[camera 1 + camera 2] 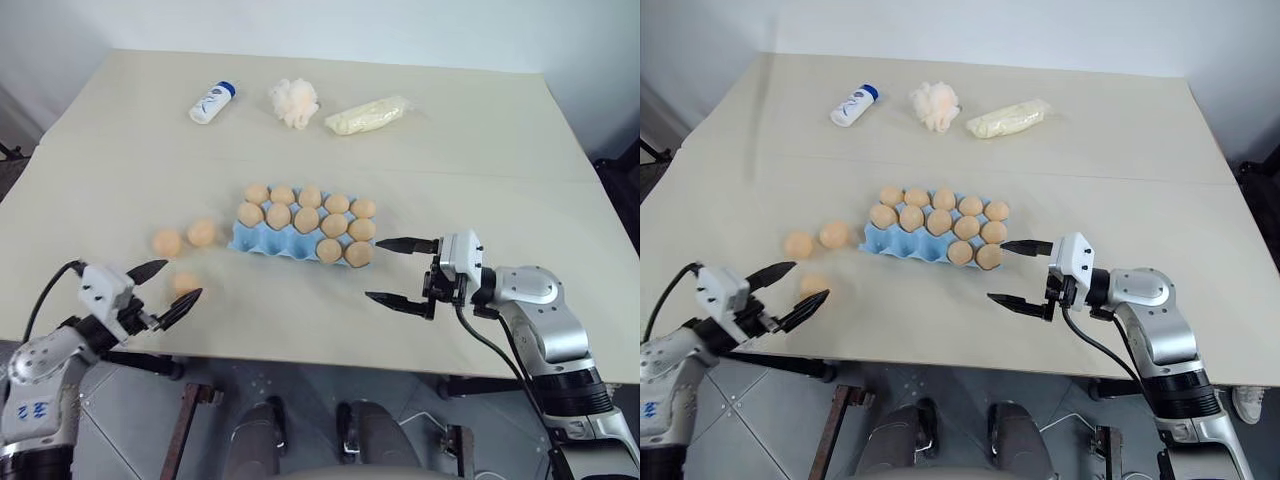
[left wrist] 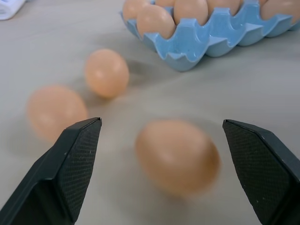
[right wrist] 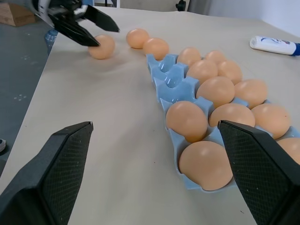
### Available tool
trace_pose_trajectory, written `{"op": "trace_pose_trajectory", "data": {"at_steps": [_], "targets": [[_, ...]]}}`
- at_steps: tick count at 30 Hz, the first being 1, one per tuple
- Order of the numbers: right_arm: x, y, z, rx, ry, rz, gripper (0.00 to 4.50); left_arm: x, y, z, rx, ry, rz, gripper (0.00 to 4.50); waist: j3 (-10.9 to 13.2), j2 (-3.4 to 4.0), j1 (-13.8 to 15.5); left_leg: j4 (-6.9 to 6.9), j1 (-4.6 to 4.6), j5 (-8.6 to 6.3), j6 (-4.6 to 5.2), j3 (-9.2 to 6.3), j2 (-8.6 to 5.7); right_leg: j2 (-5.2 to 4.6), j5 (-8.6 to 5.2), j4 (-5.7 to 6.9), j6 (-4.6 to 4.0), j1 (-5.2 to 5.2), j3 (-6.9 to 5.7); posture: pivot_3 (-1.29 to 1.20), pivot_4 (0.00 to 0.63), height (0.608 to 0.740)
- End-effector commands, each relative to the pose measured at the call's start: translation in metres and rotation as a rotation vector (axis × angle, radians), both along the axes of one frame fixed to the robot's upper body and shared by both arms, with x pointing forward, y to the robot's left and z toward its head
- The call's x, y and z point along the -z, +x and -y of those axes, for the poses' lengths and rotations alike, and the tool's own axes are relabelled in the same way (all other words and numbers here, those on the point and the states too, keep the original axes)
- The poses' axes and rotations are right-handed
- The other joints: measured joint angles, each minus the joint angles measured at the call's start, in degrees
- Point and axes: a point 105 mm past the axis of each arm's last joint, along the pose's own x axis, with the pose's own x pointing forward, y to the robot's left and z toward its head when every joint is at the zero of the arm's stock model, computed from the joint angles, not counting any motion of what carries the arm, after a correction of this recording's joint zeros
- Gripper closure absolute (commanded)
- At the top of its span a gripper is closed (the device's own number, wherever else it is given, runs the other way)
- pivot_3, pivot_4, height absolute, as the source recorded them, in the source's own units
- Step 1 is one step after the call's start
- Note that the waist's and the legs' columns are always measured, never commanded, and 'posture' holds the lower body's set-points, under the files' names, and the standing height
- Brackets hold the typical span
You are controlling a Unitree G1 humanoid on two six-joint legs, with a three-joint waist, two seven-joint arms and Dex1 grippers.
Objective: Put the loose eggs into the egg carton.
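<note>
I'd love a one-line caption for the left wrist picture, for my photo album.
Open left gripper framing a loose egg on the table, two more eggs and the blue egg carton beyond.

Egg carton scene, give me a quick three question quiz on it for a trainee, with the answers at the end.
1. How many loose eggs lie on the table outside the egg carton?
2. True or false: the right gripper is holding an egg.
3. Which gripper has a loose egg right in front of its fingers? A) left gripper B) right gripper C) neither

Key
1. Three, all on the table off the carton's left end.
2. False. Its fingers are open with nothing between them, beside the carton's right end.
3. A. The left wrist view shows one egg on the table ahead of its open fingers.
</note>
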Motion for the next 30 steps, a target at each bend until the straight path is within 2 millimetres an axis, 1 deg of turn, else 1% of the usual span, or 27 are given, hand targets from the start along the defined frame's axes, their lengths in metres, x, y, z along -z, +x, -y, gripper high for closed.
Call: {"op": "trace_pose_trajectory", "data": {"at_steps": [1,3,4,6,9,10,11,12,14,15,18,20,21,22,24,25,28,30], "targets": [[-0.006,-0.004,-0.006,-0.021,0.008,0.038,0.02,0.012,0.009,0.006,-0.005,-0.011,-0.03,0.14,0.0,0.01,-0.1,0.0,0.01,0.01,0.01,0.01,0.0,0.02,0.0,0.01,0.01,0.0,0.0,0.0,0.15,0.74],[-0.007,-0.006,-0.007,-0.021,0.005,0.046,0.02,0.017,0.011,0.01,0.015,-0.021,-0.042,0.14,0.0,0.0,-0.14,0.02,0.01,0.06,0.09,0.02,0.03,0.08,0.01,0.03,0.02,0.0,-0.01,0.0,0.15,0.74],[-0.007,-0.006,-0.007,-0.018,0.005,0.048,0.0,0.018,0.012,0.011,0.019,-0.023,-0.043,0.29,0.0,0.0,-0.14,0.02,0.01,0.16,0.27,0.03,0.04,0.1,0.01,0.03,0.02,0.0,-0.01,0.0,0.15,0.74],[-0.007,-0.005,-0.007,-0.01,0.006,0.051,0.0,0.018,0.011,0.011,0.025,-0.032,-0.045,0.65,0.0,0.0,0.0,0.04,0.01,0.17,0.29,0.03,0.06,0.12,0.01,0.04,0.03,0.0,-0.01,0.0,0.15,0.74],[-0.006,-0.006,-0.006,0.001,0.005,0.054,0.0,0.017,0.009,0.011,0.035,-0.023,-0.046,1.56,0.0,0.0,0.07,0.09,0.01,0.14,0.23,0.03,0.05,0.11,0.02,0.05,0.05,0.01,-0.01,0.0,0.15,0.74],[-0.006,-0.006,-0.005,0.006,0.006,0.054,0.0,0.016,0.008,0.012,0.039,-0.021,-0.039,1.84,0.0,0.0,0.08,0.11,0.01,0.03,0.04,0.02,0.05,0.11,0.03,0.06,0.06,0.03,-0.01,0.0,0.15,0.74],[-0.005,-0.006,-0.005,0.01,0.007,0.053,0.0,0.012,0.008,0.013,0.05,-0.026,-0.027,2.01,0.0,0.0,0.07,0.13,0.01,0.02,0.04,0.02,0.05,0.1,0.04,0.06,0.07,0.04,0.0,0.0,0.15,0.74],[-0.005,-0.006,-0.004,0.013,0.008,0.052,0.0,0.01,0.007,0.015,0.058,-0.03,-0.019,2.06,0.0,0.0,0.07,0.13,0.01,0.02,0.04,0.02,0.04,0.09,0.04,0.06,0.08,0.04,0.0,0.0,0.15,0.74],[-0.004,-0.007,-0.003,0.024,0.008,0.052,0.0,-0.005,0.011,0.028,0.107,-0.049,0.024,2.08,0.0,0.0,0.08,0.14,0.01,0.02,0.03,0.02,0.05,0.09,0.04,0.06,0.08,0.05,0.0,0.0,0.15,0.74],[-0.004,-0.007,-0.003,0.03,0.01,0.052,0.0,-0.012,0.014,0.039,0.143,-0.053,0.043,2.08,0.0,0.0,0.09,0.13,0.01,0.02,0.03,0.02,0.05,0.09,0.05,0.06,0.08,0.05,0.0,0.0,0.15,0.74],[-0.004,-0.006,-0.003,0.039,0.012,0.052,0.0,-0.023,0.019,0.058,0.208,-0.057,0.071,2.08,0.0,0.0,0.41,0.14,0.01,0.03,0.03,0.0,0.04,0.09,0.05,0.09,0.08,0.06,-0.02,0.0,0.15,0.74],[-0.003,-0.008,-0.001,0.056,0.011,0.056,0.0,-0.035,0.032,0.097,0.341,-0.051,0.107,2.08,0.0,0.0,1.01,0.17,0.01,0.04,0.04,0.01,0.02,0.09,0.06,0.09,0.1,0.1,-0.01,0.0,0.15,0.74],[-0.003,-0.009,-0.001,0.063,0.011,0.057,0.0,-0.039,0.037,0.111,0.388,-0.039,0.117,2.08,0.0,0.0,1.6,0.22,0.01,0.05,0.05,0.01,0.0,0.1,0.06,0.1,0.12,0.1,-0.02,0.0,0.15,0.74],[-0.003,-0.009,0.0,0.07,0.012,0.059,0.0,-0.04,0.041,0.122,0.426,-0.027,0.117,2.08,0.0,0.0,1.74,0.28,-0.01,0.06,0.07,0.0,-0.01,0.1,0.07,0.13,0.13,0.1,-0.04,0.0,0.15,0.74],[-0.003,-0.01,0.002,0.089,0.013,0.062,0.0,-0.039,0.052,0.134,0.455,-0.027,0.115,2.08,-0.01,0.0,1.74,0.32,-0.01,0.08,0.12,0.06,-0.04,0.11,0.12,0.13,0.22,0.12,0.04,0.0,0.15,0.74],[-0.003,-0.009,0.003,0.101,0.017,0.064,0.0,-0.039,0.058,0.14,0.466,-0.024,0.119,2.08,-0.01,0.0,1.51,0.34,0.0,0.2,0.36,0.08,-0.07,0.11,0.13,0.13,0.24,0.13,0.05,0.0,0.15,0.74],[-0.003,-0.01,0.003,0.129,0.029,0.069,0.0,-0.039,0.073,0.161,0.513,-0.018,0.125,2.08,-0.01,0.0,1.39,0.36,0.01,0.23,0.42,0.13,-0.04,0.19,0.14,0.14,0.26,0.09,0.1,0.0,0.15,0.74],[-0.003,-0.012,0.002,0.136,0.032,0.073,0.0,-0.036,0.078,0.168,0.537,0.0,0.115,2.08,0.0,-0.01,1.53,0.38,0.0,0.25,0.4,0.11,-0.02,0.23,0.14,0.17,0.26,0.06,0.09,0.0,0.15,0.74]]}}
